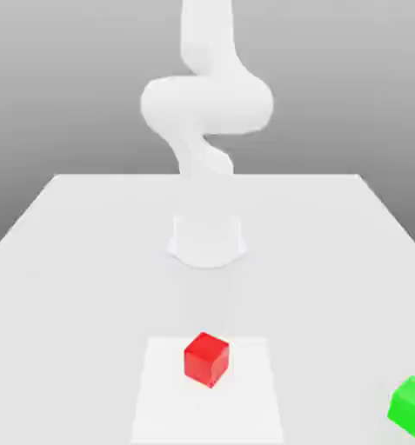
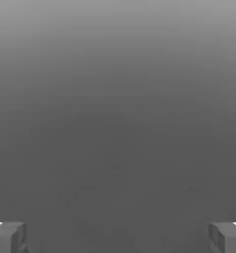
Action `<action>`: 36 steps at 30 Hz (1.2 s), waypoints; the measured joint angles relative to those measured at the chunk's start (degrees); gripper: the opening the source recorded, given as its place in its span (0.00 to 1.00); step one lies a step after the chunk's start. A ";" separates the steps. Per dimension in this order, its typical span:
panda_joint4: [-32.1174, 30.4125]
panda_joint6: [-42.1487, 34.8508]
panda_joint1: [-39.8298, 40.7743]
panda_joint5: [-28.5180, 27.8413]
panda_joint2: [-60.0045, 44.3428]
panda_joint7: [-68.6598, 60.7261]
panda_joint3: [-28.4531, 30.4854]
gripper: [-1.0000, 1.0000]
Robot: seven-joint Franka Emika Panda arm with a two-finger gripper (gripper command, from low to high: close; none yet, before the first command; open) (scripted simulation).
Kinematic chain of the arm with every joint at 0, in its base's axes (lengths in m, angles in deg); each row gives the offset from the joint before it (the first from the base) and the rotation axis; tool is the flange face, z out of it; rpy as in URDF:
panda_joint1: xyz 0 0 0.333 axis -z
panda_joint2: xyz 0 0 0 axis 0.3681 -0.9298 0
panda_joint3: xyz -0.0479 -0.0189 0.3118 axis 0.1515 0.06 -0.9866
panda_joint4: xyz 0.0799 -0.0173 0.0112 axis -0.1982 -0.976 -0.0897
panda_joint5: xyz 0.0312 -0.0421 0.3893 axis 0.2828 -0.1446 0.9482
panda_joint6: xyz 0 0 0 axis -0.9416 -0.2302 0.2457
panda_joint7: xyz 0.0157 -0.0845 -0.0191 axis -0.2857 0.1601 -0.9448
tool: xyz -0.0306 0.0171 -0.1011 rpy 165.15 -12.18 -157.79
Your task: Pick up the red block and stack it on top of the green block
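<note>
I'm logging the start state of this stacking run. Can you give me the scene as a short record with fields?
red block: on the table, on a paler square patch, near the middle of the exterior view
green block: on the table, toward the exterior view's right edge, apart from the red block
table: white, flat
arm: raised behind the blocks
gripper: fingers wide apart, nothing between them
stack: not yet made
</note>
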 joint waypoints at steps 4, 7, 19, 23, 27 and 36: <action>-5.50 5.41 1.54 1.00 -8.70 5.40 -1.48 0.50; -9.49 9.34 2.59 1.47 -15.03 9.52 -2.65 0.50; -24.82 25.39 5.47 -0.55 -40.53 28.18 -5.55 0.50; -24.48 32.21 4.35 -3.27 -48.87 30.91 -3.80 0.50; -23.70 36.98 3.10 -5.04 -54.49 32.24 -2.12 0.00; -24.44 32.86 3.83 -3.39 -49.56 31.07 -3.29 0.00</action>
